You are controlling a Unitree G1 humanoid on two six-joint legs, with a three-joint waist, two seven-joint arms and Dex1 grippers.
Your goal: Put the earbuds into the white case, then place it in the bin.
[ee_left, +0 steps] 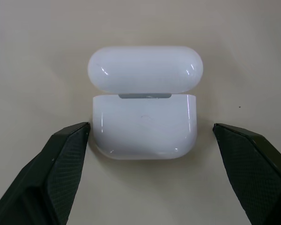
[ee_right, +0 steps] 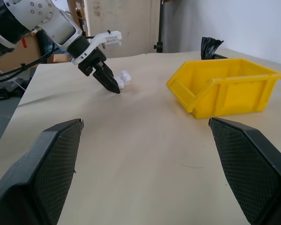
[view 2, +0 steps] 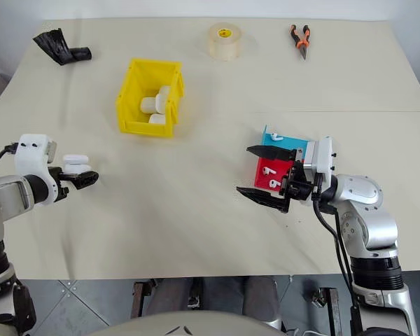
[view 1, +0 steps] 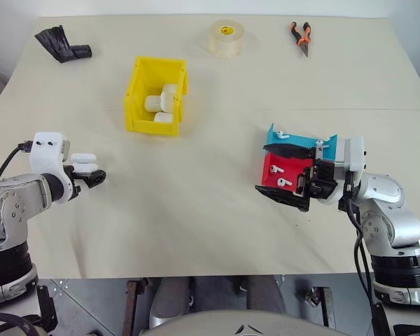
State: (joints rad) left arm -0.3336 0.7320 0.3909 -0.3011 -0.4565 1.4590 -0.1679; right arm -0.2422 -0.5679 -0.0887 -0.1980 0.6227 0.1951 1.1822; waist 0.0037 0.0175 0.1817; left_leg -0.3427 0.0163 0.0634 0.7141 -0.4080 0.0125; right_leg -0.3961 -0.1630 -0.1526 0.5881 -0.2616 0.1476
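Two grippers are seen wide open and empty. At about eight o'clock on the table, the left gripper (ee_left: 150,140) is set around the white case (ee_left: 144,115), lid flipped up, a finger at each side with small gaps. At four o'clock, the right gripper (view 1: 288,178) is held over the red tray (view 1: 274,171) and blue tray (view 1: 294,140), where the earbuds (view 1: 280,175) lie, though their number is hard to judge. At eleven o'clock, the bin (view 1: 156,94) is seen holding similar cases. The case-grasping step appears in hand; next, closure on the case body is called for.
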